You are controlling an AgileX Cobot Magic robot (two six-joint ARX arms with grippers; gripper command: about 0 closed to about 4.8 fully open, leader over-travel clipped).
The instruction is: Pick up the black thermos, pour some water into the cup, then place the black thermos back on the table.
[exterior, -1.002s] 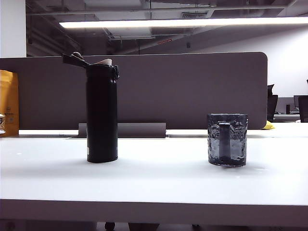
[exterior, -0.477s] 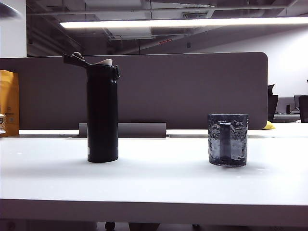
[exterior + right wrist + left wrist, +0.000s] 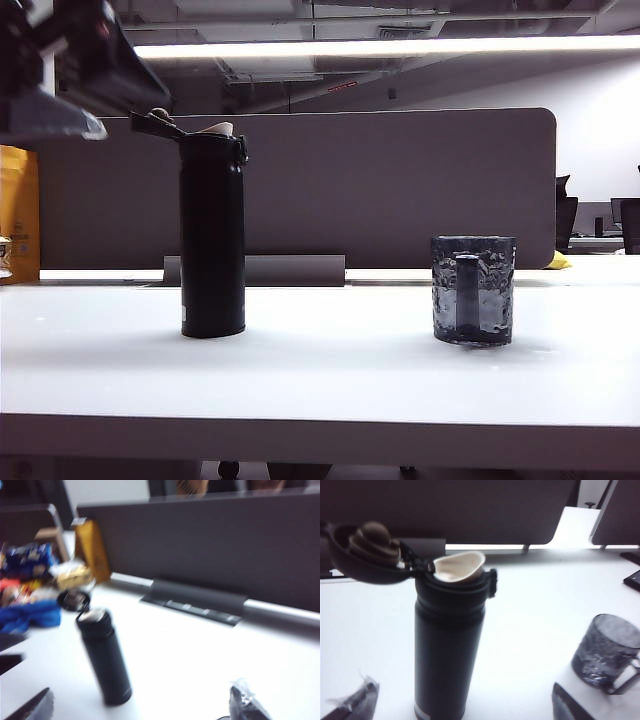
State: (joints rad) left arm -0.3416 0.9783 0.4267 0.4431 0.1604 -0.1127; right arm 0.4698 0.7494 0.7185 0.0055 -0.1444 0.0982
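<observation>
The black thermos [image 3: 212,235] stands upright on the white table [image 3: 320,370], left of centre, its flip lid hinged open and the beige spout [image 3: 458,565] exposed. The dark glass cup [image 3: 473,290] stands to its right, handle facing the camera. My left gripper [image 3: 85,95] hangs blurred at the upper left, above and left of the thermos top. In the left wrist view the left gripper [image 3: 461,707] is open, its fingertips [image 3: 351,702] wide apart either side of the thermos [image 3: 449,645], apart from it. My right gripper [image 3: 140,707] is open and empty above the table, the thermos [image 3: 106,657] ahead of it.
A grey-brown partition [image 3: 400,180] runs along the back of the table with a grey tray [image 3: 255,270] at its foot. A yellow bag [image 3: 18,210] stands at the far left, with colourful snack packets [image 3: 30,575] beside it.
My left gripper has swung into the exterior view at the upper left, where nothing showed before. The thermos and cup have not moved.
</observation>
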